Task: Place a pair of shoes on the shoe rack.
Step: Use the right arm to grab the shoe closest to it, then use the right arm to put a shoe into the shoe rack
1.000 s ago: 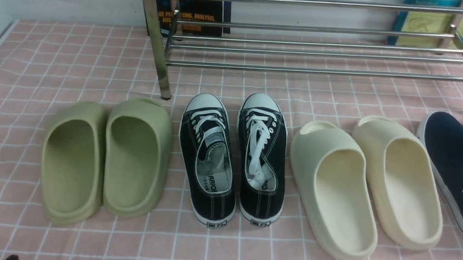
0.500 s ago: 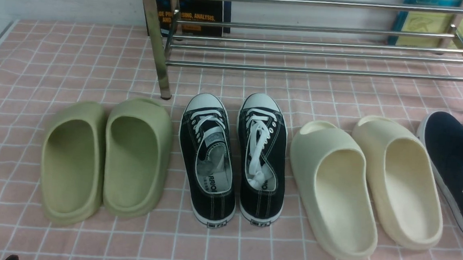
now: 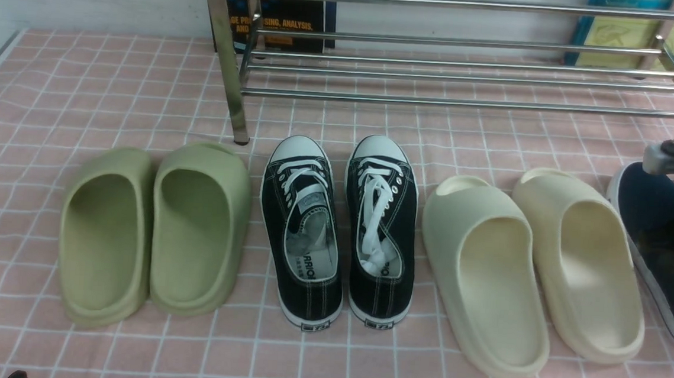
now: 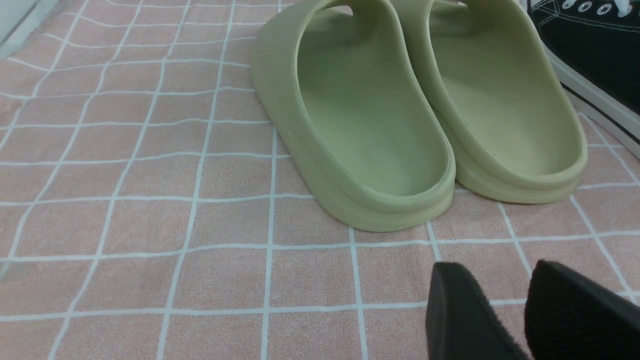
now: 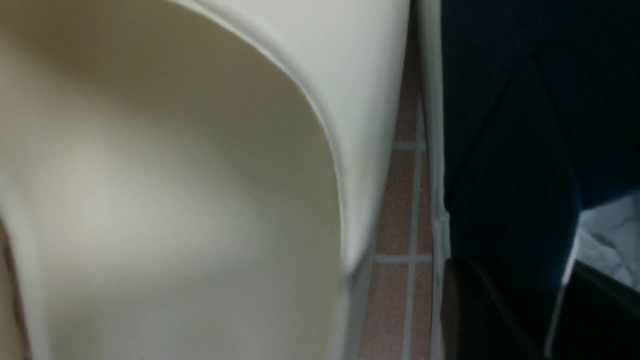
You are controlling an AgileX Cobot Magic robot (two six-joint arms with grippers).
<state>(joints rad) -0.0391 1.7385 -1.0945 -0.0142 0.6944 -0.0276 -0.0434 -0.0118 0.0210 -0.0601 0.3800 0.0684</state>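
Since the navy shoe (image 3: pixel 633 198) lies on the tabletop (image 3: pixel 113 78) at the far right, just beside a cream slide (image 3: pixel 581 259) and short of the rack (image 3: pixel 461 103), the grasp is what counts now. Low over its opening hangs the right tool (image 5: pixel 525 285), jaws well parted astride the side wall, one outside by the white sole, the other over the grey lining, with nothing gripped yet. I'd sink slightly deeper, pinch the canvas mid-length so the shoe lifts level, and stay off the slide. Its mate is partly visible. Near the green slides (image 4: pixel 360 125) the left tool (image 4: pixel 505 280) rests slightly parted, empty.
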